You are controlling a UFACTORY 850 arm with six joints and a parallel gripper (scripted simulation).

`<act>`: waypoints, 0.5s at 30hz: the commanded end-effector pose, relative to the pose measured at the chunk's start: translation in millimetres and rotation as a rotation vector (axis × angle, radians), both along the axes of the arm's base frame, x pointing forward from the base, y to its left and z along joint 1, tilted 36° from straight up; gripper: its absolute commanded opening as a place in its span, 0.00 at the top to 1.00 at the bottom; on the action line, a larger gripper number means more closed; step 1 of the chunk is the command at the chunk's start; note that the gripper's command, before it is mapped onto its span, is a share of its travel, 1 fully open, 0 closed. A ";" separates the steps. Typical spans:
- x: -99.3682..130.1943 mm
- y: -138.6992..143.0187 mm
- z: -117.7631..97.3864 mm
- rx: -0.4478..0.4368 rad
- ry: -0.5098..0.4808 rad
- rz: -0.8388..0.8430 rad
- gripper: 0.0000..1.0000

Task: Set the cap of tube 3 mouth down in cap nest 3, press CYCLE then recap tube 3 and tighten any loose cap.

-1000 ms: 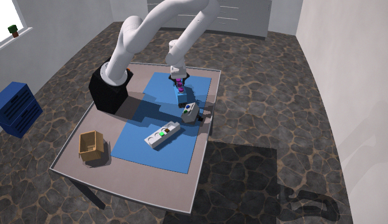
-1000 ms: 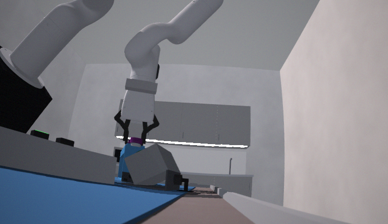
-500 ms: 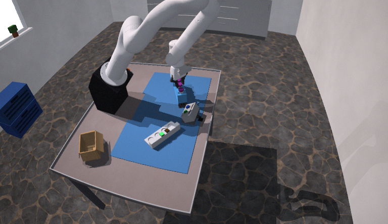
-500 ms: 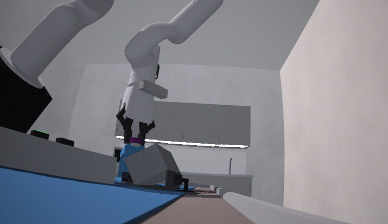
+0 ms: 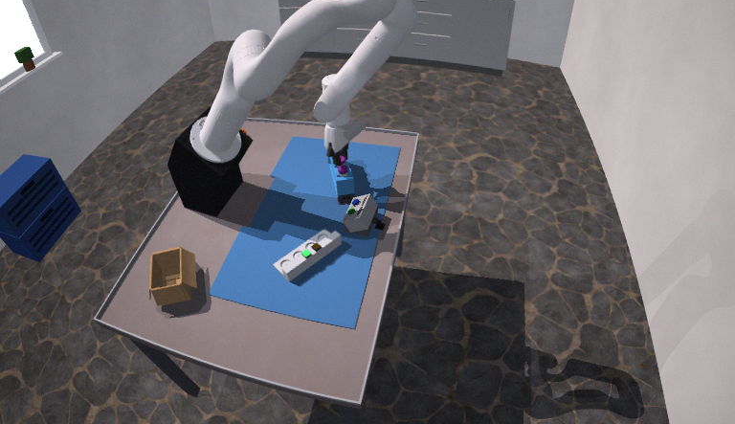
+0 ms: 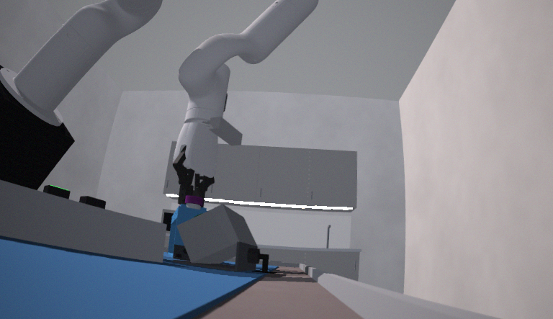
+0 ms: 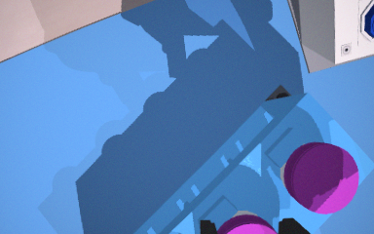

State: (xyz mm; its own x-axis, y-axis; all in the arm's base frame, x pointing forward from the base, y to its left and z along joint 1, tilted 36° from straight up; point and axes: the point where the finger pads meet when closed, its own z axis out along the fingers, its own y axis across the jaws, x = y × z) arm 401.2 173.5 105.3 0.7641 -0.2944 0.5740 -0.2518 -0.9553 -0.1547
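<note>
Arm: the white arm (image 5: 354,78) (image 6: 281,18) reaches over from its black pedestal (image 5: 203,191) (image 6: 24,156) and bends down, with its wrist above the blue mat (image 5: 255,283) (image 6: 122,283) (image 7: 49,122).
Gripper: the gripper (image 5: 338,159) (image 6: 189,196) (image 7: 247,227) points down, its black fingers partway apart and closed on the purple tube 3 cap (image 5: 342,158) (image 7: 247,229).
Tube 3 cap: it sits over the decapping station (image 5: 342,188) (image 6: 176,227) (image 7: 292,132), one place in from the end by the keys; how tight it is, I can't tell.
Tube 4 cap: the neighbouring purple cap (image 5: 342,170) (image 6: 194,200) (image 7: 323,177) is on its tube, outside the grip, a pale rim showing beneath it.
Tubes 1 and 2: hidden behind the gripper from where I look.
Cap tray: the pale tray (image 5: 292,273) (image 6: 81,225) lies askew on the mat, with round nests along its top.
Lamps: the green lamp (image 5: 306,253) (image 6: 59,188) glows; the amber lamp (image 5: 316,246) (image 6: 92,201) is dark.
Key housing: the grey housing (image 5: 362,221) (image 6: 212,237) (image 7: 317,39) stands between station and tray, carrying the blue key (image 5: 355,201) (image 7: 371,23) and the green key (image 5: 351,211).
Cardboard box: an open box (image 5: 189,278) stands on the table (image 5: 303,354) beside the mat, well apart from the station.
</note>
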 end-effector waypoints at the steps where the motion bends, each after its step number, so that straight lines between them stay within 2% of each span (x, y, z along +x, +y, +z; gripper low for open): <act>1: 0.2 0.1 0.2 -0.006 0.000 0.000 1.00; 10: 0.1 0.2 0.2 -0.005 0.001 0.000 1.00; 15: 0.3 0.1 0.1 0.143 -0.007 -0.201 1.00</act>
